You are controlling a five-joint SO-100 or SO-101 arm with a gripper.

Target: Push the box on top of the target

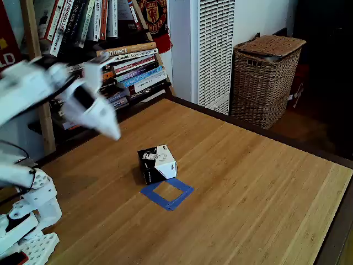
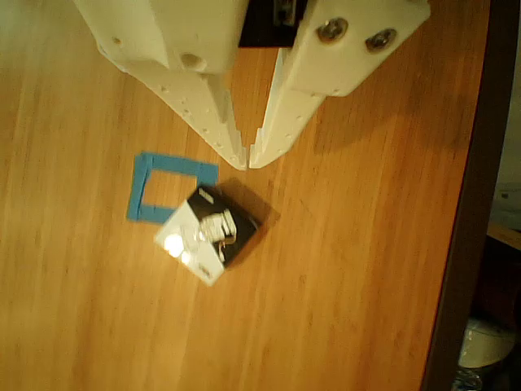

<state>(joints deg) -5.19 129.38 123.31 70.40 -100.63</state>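
1. The fingers (image 2: 247,160) are pinching together with only a thin crack between their tips, and they are holding nothing. In the other view they are hanging in the air above the counter (image 2: 366,261), pointing down at the wood.
2. The box (image 2: 207,235) is sitting just past the tips in the other view, not touching them. It is turned at a slant, so a corner is facing the fingers, not a flat side.
3. The target (image 2: 170,189) is lying flat beside the box. In the fixed view the box (image 1: 157,163) is resting against the far edge of the target (image 1: 167,193) and maybe covering a bit of the tape, but most of the square is showing bare.
4. A push on the corner could be making the box spin and slide off to one side, missing the square.
5. The thin tips could be slipping past the box or riding over its top, because they are so narrow.
6. A push that is too hard could be sending the box right across the tape and out the other side.
7. The white arm (image 1: 33,88) is looking blurry in the fixed view, so its exact height is hard to tell.
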